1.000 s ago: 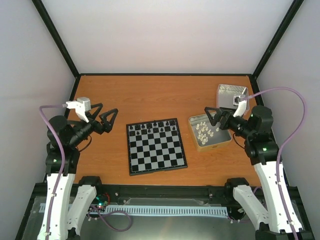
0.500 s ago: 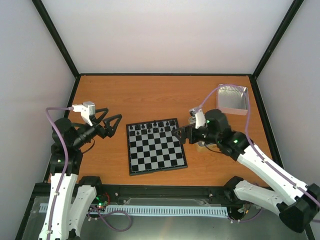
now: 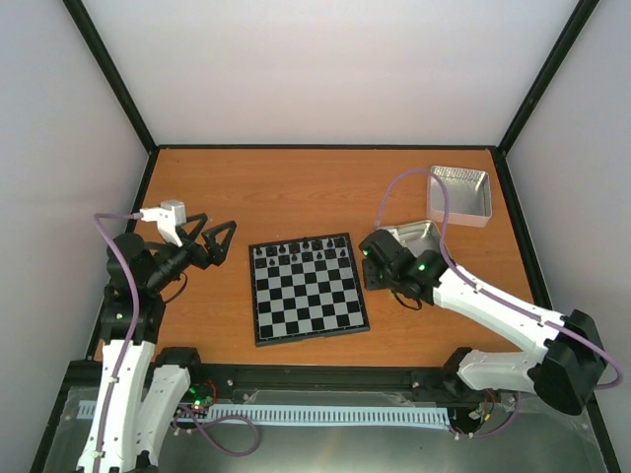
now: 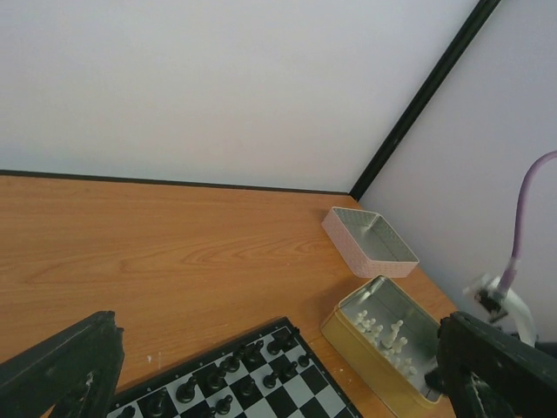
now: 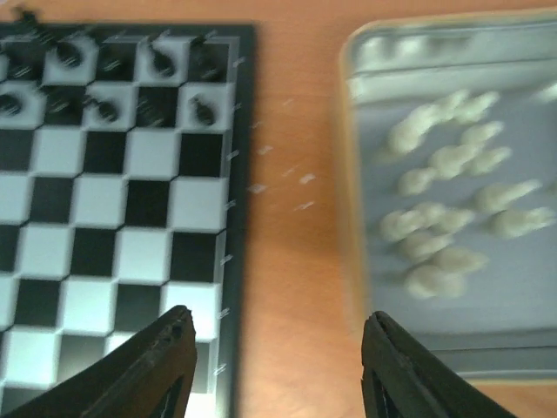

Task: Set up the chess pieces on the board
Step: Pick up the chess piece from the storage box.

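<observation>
Chess pieces (image 5: pixel 452 209), tiny, cream-white, jumbled loose inside silver tin (image 5: pixel 513 300)

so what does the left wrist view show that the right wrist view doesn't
Only the left wrist: an empty second tin near the back corner and a purple cable. Only the right wrist: bare middle rows of the board. Both: black pieces on it and the cream chess pieces lying in the open tin beside it.

Swings the right arm (image 3: pixel 493 305) off its perch over the tin (image 3: pixel 422 233), stretches it out leftward and drops the right gripper (image 5: pixel 278 348) low over the tabletop (image 3: pixel 296 187) between tin and board (image 3: pixel 311 296). Edges the left gripper (image 3: pixel 219 231) slightly lower.
</observation>
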Tool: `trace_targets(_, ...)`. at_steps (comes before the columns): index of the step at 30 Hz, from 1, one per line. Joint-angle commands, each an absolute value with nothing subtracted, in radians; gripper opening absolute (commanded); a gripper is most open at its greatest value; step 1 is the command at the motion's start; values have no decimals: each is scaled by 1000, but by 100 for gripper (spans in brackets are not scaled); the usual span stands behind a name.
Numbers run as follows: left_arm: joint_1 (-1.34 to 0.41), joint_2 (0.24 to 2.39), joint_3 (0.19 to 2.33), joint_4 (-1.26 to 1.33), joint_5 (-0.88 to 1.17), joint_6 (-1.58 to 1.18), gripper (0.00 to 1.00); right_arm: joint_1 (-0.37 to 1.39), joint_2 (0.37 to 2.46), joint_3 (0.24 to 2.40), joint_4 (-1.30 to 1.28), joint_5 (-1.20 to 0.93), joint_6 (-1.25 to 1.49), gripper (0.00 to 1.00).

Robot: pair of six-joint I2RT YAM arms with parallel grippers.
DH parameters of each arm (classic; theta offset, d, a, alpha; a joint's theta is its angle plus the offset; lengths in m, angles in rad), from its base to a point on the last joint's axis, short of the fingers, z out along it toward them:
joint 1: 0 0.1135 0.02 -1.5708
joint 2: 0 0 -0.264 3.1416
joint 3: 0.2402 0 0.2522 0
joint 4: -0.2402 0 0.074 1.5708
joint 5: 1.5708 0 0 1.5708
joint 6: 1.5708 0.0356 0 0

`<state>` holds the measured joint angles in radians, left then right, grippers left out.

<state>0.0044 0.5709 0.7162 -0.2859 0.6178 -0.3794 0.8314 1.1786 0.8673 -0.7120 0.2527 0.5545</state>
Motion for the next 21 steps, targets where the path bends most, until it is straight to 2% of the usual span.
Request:
trace_targets(1, 0, 570, 703, -262, 594, -390, 100, 719, 1226, 949, -791, 443, 605, 46)
trace_targets(8, 0, 603, 675, -214, 589, -419, 100, 535, 1386, 980, -662, 287, 548, 28)
trace_targets(15, 0, 620, 655, -178, 588, -434, 100, 482, 1586, 1093, -601, 264, 502, 26)
trace_targets(21, 0, 612, 673, -186, 590, -444, 100, 453, 1678, 1103, -589, 256, 543, 21)
